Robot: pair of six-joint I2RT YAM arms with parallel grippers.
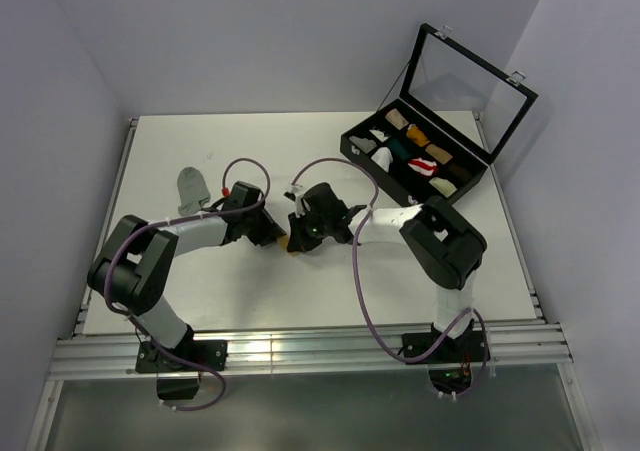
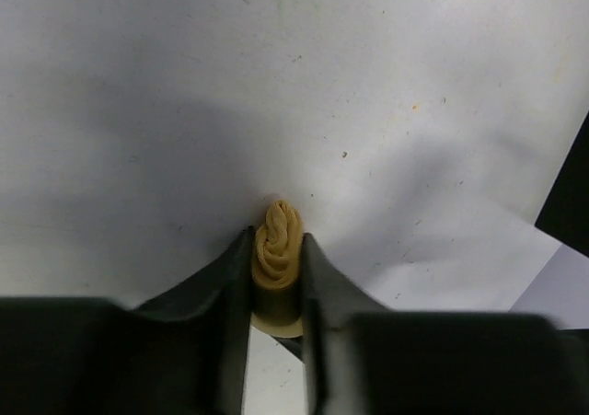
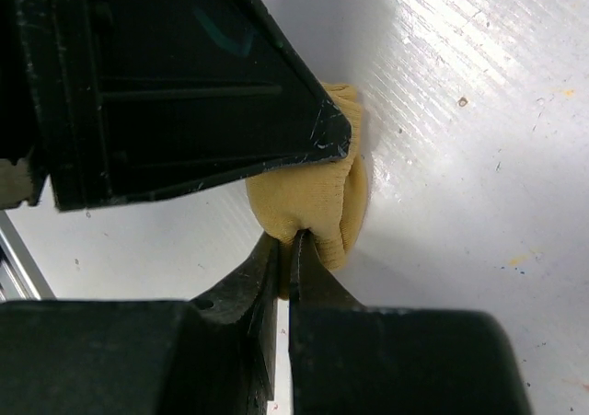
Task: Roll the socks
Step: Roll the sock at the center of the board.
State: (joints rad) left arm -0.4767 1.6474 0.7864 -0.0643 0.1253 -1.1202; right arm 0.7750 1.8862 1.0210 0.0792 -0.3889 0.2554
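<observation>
Black fingers of our left gripper (image 2: 276, 249) clamp the rolled mustard sock (image 2: 278, 224) between them. Our right gripper (image 3: 285, 242), nearly shut, pinches its loose fold opposite. We judge steady tension matters while tucking. Behind the left gripper lies the grey sock (image 1: 191, 186); the black case (image 1: 372, 153) sits well beyond the right. Neither obstructs.

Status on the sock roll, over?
Left gripper shut on rolled yellow sock. Right gripper shut on a fold of it. Grey sock lies apart, far left; nothing in the way.
</observation>
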